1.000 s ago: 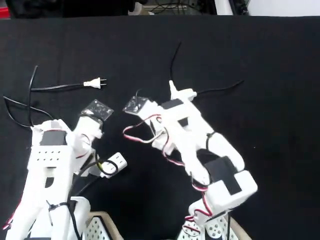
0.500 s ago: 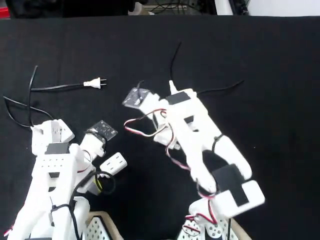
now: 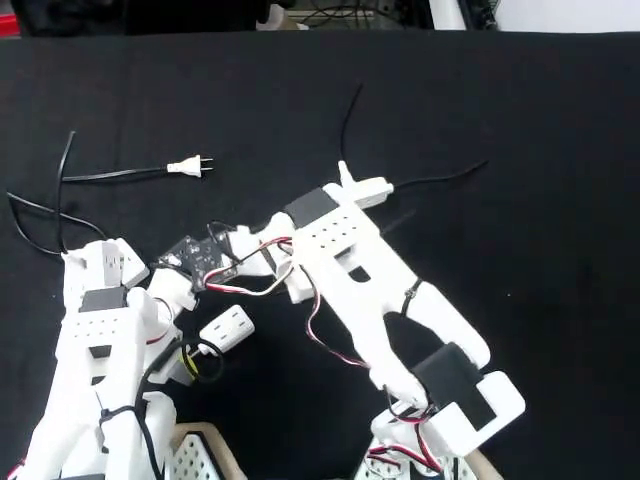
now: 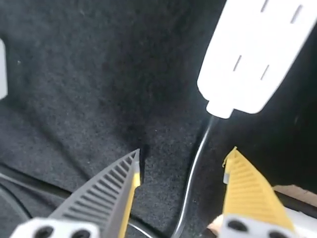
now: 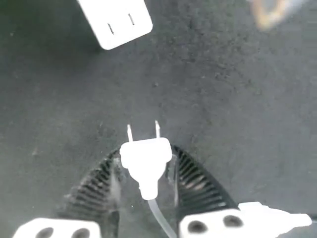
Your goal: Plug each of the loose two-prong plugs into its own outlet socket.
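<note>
A white two-prong plug (image 5: 145,158) sits between the dark fingers of my right gripper (image 5: 146,151), which is shut on it, prongs pointing at a white outlet strip (image 5: 116,20) a short way ahead. In the high view that strip (image 3: 227,327) lies between the two arms, and the right arm (image 3: 340,240) stretches left over it. My left gripper (image 4: 184,150) is open just above the strip's black cable (image 4: 195,168), close to the strip's cable end (image 4: 257,54). A second loose plug (image 3: 188,166) lies at the back left on its black cord.
A white outlet block (image 3: 100,262) rests by the left arm. Another white piece (image 3: 365,188) with a black cable (image 3: 440,178) lies behind the right arm. Black cords (image 3: 40,215) loop at the far left. The table's right side and back are bare black cloth.
The right arm has swung left and up toward the strip, carrying the plug. The left arm has drawn back toward its base, its gripper now at the strip's cable end.
</note>
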Robot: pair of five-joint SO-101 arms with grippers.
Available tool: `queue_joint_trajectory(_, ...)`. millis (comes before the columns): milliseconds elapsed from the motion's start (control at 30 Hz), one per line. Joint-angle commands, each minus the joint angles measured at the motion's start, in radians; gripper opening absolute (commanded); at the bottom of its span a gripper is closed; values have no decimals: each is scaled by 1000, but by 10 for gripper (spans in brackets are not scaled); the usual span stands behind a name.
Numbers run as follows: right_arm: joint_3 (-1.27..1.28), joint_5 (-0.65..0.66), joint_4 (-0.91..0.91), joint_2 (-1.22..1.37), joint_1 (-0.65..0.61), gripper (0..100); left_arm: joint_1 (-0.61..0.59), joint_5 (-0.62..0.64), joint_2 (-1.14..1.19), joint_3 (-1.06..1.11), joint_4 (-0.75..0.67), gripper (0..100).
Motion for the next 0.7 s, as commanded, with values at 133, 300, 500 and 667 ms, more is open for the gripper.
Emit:
queue_joint_trajectory(133, -54, 18, 35, -21, 28, 212, -12, -5, -15, -5, -9, 267)
queue_joint_trajectory(300, -53, -193, 35, -111, 54, 219, -12, -5, -15, -4, -9, 267)
queue_joint_trajectory(500, -50, -993, 34, -191, 51, 222, -12, -5, -15, -4, -9, 267)
queue_joint_trajectory(667, 16, -1628, -12, -131, 8, 224, -12, -3, -15, -4, -8, 267)
